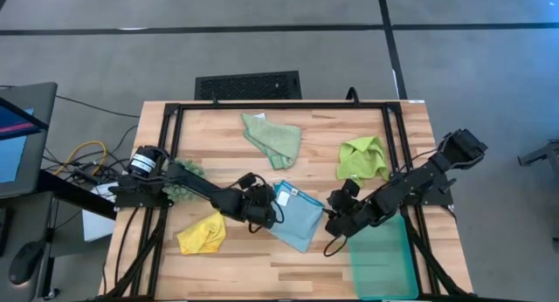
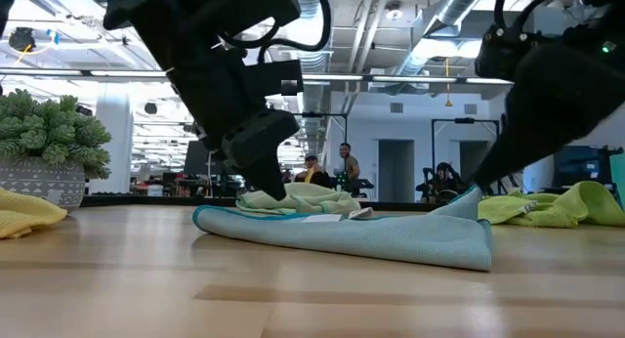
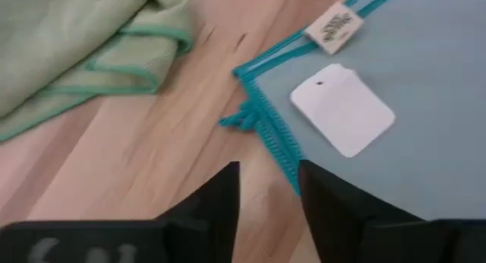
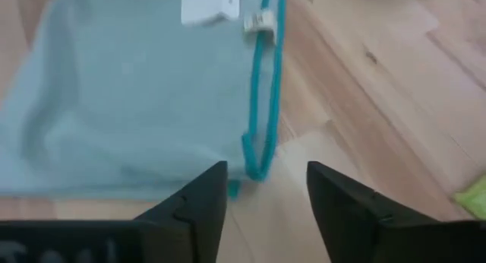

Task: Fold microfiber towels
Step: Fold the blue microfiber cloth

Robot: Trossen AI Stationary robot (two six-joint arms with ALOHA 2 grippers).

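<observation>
1. One light blue microfiber towel [image 1: 295, 216] lies mid-table between the two grippers, folded over on itself; in the high view its long axis slants from upper left to lower right.
2. Its teal-stitched corner, with a white tag [image 3: 342, 109] just inside it, points toward the left gripper [image 1: 259, 204], which sits at the towel's left edge. In the left wrist view the hem runs just in front of the fingers, which stand a little apart with nothing between them.
3. Across the towel, the right gripper [image 1: 338, 216] sits at its right edge. Its fingers are spread wide and hold nothing, and the doubled teal hem [image 4: 258, 103] ends just ahead of the gap.
4. Judging by this, both arms are about equally near, each facing one short end, so the next fold would likely bring one end over along the long axis.
5. Farther out lie the pale sage green towel [image 1: 272, 137] toward the table's far side, the lime green towel [image 1: 363, 158] near the right arm, and the yellow towel [image 1: 202, 234] by the left arm.
6. Beyond these, a teal tray [image 1: 382, 257] sits at the near right corner.
</observation>
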